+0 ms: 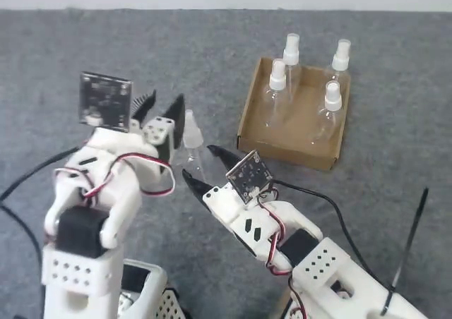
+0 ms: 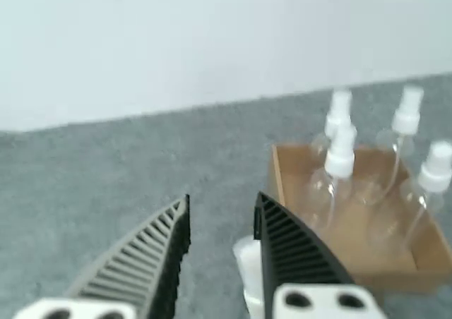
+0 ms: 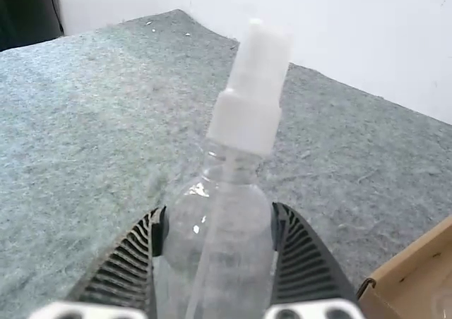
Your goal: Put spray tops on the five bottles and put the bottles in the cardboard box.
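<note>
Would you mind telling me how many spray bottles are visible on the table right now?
5. Four stand in the cardboard box: two rear bottles and two front bottles. The fifth bottle stands outside it, between the fingers of the right gripper.

text I can read: none | loose bottle (image 3: 226,227): clear, no label on it | cardboard box (image 1: 289,155): plain brown walls, no print | camera boards (image 1: 106,99) on my wrists: only tiny marks (too small for reading)
</note>
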Robot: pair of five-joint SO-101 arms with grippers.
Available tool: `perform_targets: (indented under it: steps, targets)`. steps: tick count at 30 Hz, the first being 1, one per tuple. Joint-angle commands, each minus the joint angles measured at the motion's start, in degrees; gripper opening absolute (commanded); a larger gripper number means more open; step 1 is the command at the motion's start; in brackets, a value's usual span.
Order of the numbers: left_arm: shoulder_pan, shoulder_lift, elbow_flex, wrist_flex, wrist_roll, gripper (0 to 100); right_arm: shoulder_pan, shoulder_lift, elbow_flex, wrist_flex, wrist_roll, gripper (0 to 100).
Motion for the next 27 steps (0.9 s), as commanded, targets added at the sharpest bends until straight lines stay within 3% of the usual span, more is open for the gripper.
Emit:
perform_targets:
  steps: [1, 10, 21, 27]
  targets:
    - [-0.79, 4.57, -4.26, 0.0, 0.0, 13, 0.84, -2.33, -0.79, -1.63, -0.79, 0.6]
    - [-0.35, 15.12, -3.38, 0.44, -0.09, 13, 0.84, -2.51, -0.79, -1.36, -0.79, 0.6]
    - [4.22, 4.4, 8.66, 1.58, -3.16, 13, 0.84, -2.33, -0.79, -1.45, -0.79, 0.6]
    - [4.66, 1.85, 7.87, 1.58, -3.25, 13, 0.84, -2.33, -0.79, -1.45, -0.79, 0.6]
